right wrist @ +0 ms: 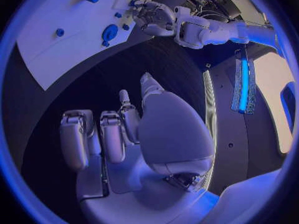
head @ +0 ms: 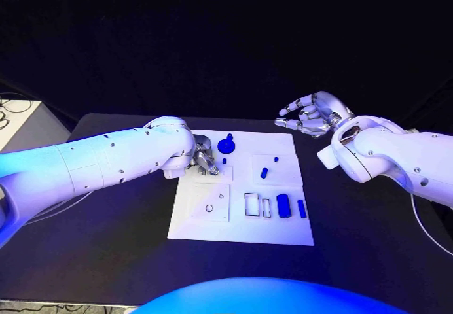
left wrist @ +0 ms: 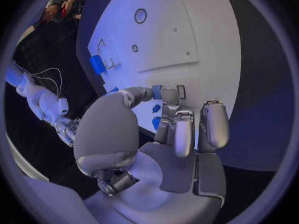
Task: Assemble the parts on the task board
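Here the task board [head: 241, 226] lies flat in the middle of the black table [head: 113, 255]. The left hand [head: 204, 157] is down at the board's far left corner, fingers bent toward the surface; in the left wrist view a small blue part [left wrist: 156, 91] sits between its fingertips [left wrist: 169, 95], so it appears to pinch that piece. Just beside that hand stands a round blue knob-shaped part [head: 226, 145]. A blue cylinder [head: 283, 205] and a slim blue bar [head: 302, 209] lie near the board's right edge. The right hand [head: 311, 112] hovers above the table beyond the board's far right corner, fingers spread and loosely curled, holding nothing.
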Controlling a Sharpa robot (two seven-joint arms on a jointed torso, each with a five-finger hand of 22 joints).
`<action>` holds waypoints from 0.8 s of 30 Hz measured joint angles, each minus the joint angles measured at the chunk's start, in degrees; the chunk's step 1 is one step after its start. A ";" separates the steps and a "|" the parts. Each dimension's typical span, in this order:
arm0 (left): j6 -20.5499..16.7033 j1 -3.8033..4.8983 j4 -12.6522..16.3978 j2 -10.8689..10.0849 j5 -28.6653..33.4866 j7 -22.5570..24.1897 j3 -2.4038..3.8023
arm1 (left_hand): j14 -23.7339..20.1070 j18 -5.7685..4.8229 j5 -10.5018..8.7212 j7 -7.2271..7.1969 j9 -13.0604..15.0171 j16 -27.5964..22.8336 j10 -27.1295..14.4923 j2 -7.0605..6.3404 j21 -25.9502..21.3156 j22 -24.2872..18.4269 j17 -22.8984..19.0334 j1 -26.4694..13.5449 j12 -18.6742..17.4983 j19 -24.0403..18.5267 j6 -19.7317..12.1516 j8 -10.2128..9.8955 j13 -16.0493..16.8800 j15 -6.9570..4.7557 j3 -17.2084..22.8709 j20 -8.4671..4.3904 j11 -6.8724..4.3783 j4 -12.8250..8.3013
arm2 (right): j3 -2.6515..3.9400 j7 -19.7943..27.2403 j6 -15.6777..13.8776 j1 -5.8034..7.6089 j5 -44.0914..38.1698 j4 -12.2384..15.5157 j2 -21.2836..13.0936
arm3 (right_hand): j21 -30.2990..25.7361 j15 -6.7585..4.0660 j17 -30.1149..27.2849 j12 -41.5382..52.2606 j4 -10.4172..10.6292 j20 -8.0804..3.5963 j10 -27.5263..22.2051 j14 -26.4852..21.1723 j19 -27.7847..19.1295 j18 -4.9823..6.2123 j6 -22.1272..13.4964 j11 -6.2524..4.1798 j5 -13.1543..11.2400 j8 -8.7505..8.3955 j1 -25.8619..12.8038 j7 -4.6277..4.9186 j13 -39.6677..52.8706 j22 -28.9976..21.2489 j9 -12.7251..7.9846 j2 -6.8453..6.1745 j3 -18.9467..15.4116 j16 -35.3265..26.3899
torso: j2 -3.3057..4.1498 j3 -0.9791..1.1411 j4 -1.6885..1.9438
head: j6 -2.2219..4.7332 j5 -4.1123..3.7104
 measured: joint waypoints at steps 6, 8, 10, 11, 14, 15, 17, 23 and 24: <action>1.79 0.12 -0.58 0.35 0.29 -0.01 0.27 | 0.00 0.00 -0.01 0.01 0.15 0.00 0.00 0.00 0.00 0.18 0.00 0.00 0.00 0.00 -0.01 0.00 -0.10 0.00 0.00 0.00 0.00 0.00 | 0.00 -0.01 0.07 -0.04 0.00 -0.11 0.10 | 0.00 0.00 0.00 0.00 0.00 0.00 0.00 0.00 0.00 0.00 0.00 0.00 0.00 0.00 0.00 0.00 0.00 0.00 0.00 0.00 0.00 0.00 | 0.01 -0.01 -0.01 | -0.07 0.01; 2.44 0.18 -0.94 0.61 0.38 -0.05 0.34 | 0.00 0.00 -0.01 0.01 0.14 0.00 0.00 0.06 0.00 0.18 0.00 0.06 0.00 0.00 -0.01 0.00 -0.10 0.00 0.00 0.00 0.00 0.00 | 0.00 -0.02 0.09 -0.05 0.00 -0.14 0.13 | 0.00 0.00 0.00 0.00 0.00 0.00 0.00 0.00 0.00 0.00 0.00 0.00 0.00 0.00 0.00 0.00 0.00 -0.01 0.00 0.00 0.00 0.00 | 0.01 -0.01 -0.01 | -0.10 -0.02; 2.92 0.22 -1.22 0.82 0.43 -0.08 0.38 | 0.00 0.00 -0.01 0.01 0.13 0.00 0.01 0.06 0.00 0.22 0.00 0.06 0.00 0.00 -0.01 0.00 -0.17 0.00 0.00 0.00 0.00 0.00 | 0.00 -0.02 0.11 -0.05 0.00 -0.15 0.15 | 0.00 0.00 0.00 0.00 0.00 0.00 0.00 0.00 0.00 0.00 0.00 0.00 0.00 0.00 0.00 0.00 0.00 -0.01 0.00 0.00 0.00 0.00 | 0.02 -0.01 -0.01 | -0.12 -0.07; 3.18 0.25 -1.39 0.93 0.46 -0.10 0.40 | 0.00 0.00 -0.01 0.01 0.11 0.00 0.01 0.06 0.00 0.23 0.00 0.06 0.00 0.00 -0.01 0.00 -0.19 0.00 0.00 0.00 0.00 0.00 | 0.00 -0.02 0.12 -0.06 0.00 -0.16 0.16 | 0.00 0.00 0.00 0.00 0.00 0.00 0.00 0.00 0.00 0.00 0.00 0.00 0.00 0.00 0.00 0.00 0.00 -0.01 0.00 0.00 0.00 0.00 | 0.02 -0.01 -0.01 | -0.12 -0.10; 3.69 0.30 -1.77 1.18 0.53 -0.12 0.44 | 0.00 0.00 -0.02 0.01 0.08 0.00 0.01 0.06 0.00 0.23 0.00 0.06 0.00 0.00 -0.01 0.00 -0.19 0.00 0.00 0.00 0.01 0.00 | 0.00 -0.02 0.14 -0.08 0.00 -0.16 0.16 | 0.00 0.00 0.00 0.00 0.00 0.00 0.00 0.00 0.00 0.00 0.00 0.00 0.00 0.00 0.00 0.00 0.00 -0.01 0.00 0.00 0.00 0.00 | 0.02 -0.01 -0.01 | -0.13 -0.16; 3.80 0.31 -1.89 1.26 0.55 -0.13 0.45 | 0.00 0.00 -0.02 0.02 0.08 0.00 0.01 0.06 0.00 0.23 0.00 0.06 0.00 0.00 -0.02 0.00 -0.19 0.00 0.00 0.00 0.01 0.00 | 0.00 -0.02 0.14 -0.08 0.00 -0.17 0.16 | 0.00 0.00 0.00 0.00 0.00 0.00 0.00 0.00 0.00 0.00 0.00 0.00 0.00 0.00 0.00 0.00 0.00 -0.01 0.00 0.00 0.00 0.00 | 0.02 -0.01 -0.01 | -0.13 -0.18; 4.01 0.33 -2.18 1.45 0.60 -0.15 0.47 | 0.00 0.00 -0.02 0.02 0.08 0.00 0.03 0.06 0.00 0.23 0.00 0.06 0.00 0.00 -0.02 0.00 -0.19 0.00 0.00 0.00 0.02 0.00 | 0.00 -0.02 0.15 -0.08 0.00 -0.17 0.16 | 0.00 0.00 0.00 0.00 0.00 0.00 0.00 0.00 0.00 0.00 0.00 0.00 0.00 0.00 0.00 0.00 0.00 -0.01 -0.01 0.00 0.00 0.00 | 0.02 -0.01 -0.01 | -0.16 -0.21; 4.43 0.38 -3.11 2.10 0.78 -0.20 0.50 | 0.00 0.01 -0.04 0.11 0.11 0.00 0.29 0.06 0.00 0.10 -0.01 0.06 0.00 -0.01 0.08 0.00 -0.25 0.01 0.00 0.00 -0.07 0.00 | 0.00 -0.02 0.17 -0.08 0.00 -0.17 0.16 | -0.06 0.00 0.00 0.00 0.00 0.00 -0.02 0.00 0.00 0.00 0.00 -0.02 0.00 0.04 0.00 0.00 0.05 -0.02 -0.01 0.00 0.00 -0.06 | 0.02 -0.01 -0.01 | -0.11 -0.29; 4.48 0.39 -3.27 2.21 0.81 -0.21 0.51 | 0.00 0.00 -0.04 0.12 0.09 0.00 0.29 0.06 0.00 0.07 -0.01 0.06 -0.06 -0.01 0.08 0.00 -0.28 0.01 0.00 0.00 -0.07 0.00 | 0.00 -0.02 0.17 -0.08 0.00 -0.17 0.16 | -0.21 0.00 0.00 0.00 0.00 0.00 -0.13 0.00 0.00 0.00 0.00 -0.13 0.00 0.22 0.00 0.00 0.05 -0.02 -0.01 0.00 0.00 -0.22 | 0.02 -0.01 -0.01 | -0.10 -0.30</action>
